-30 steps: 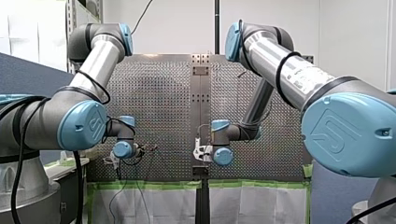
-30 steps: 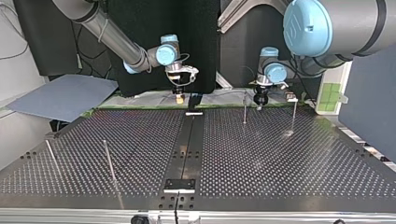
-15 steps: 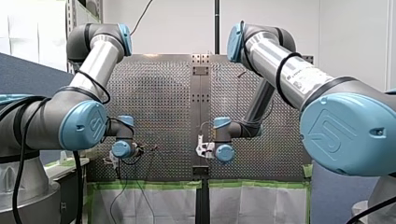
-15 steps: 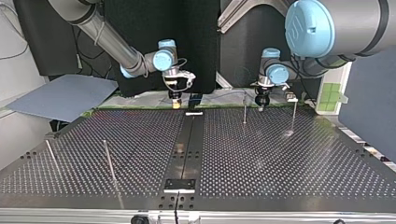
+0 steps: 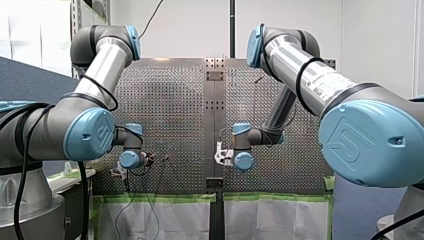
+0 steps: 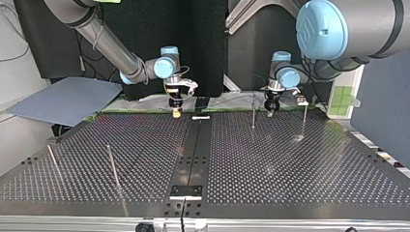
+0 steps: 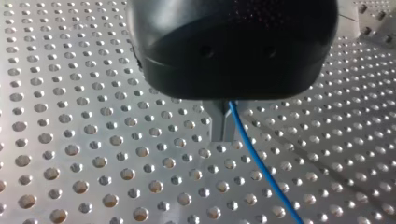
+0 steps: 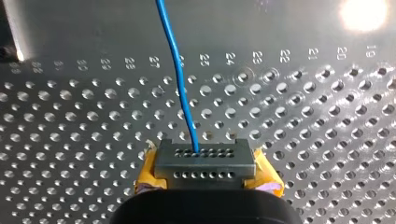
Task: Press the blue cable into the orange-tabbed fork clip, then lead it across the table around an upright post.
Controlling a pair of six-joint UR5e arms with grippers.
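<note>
Perforated table (image 6: 290,159), blue cable (image 7: 262,164) clearest in wrist views; both jaws pinching it

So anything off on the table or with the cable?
Nothing stands out. The blue cable runs unkinked into my left gripper and my right gripper, both shut on it. Two posts at the top view's left look tilted, possibly just camera perspective.

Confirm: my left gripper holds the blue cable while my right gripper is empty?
My right gripper is not empty: the right wrist view shows it shut on the blue cable too. My left gripper does hold it.
</note>
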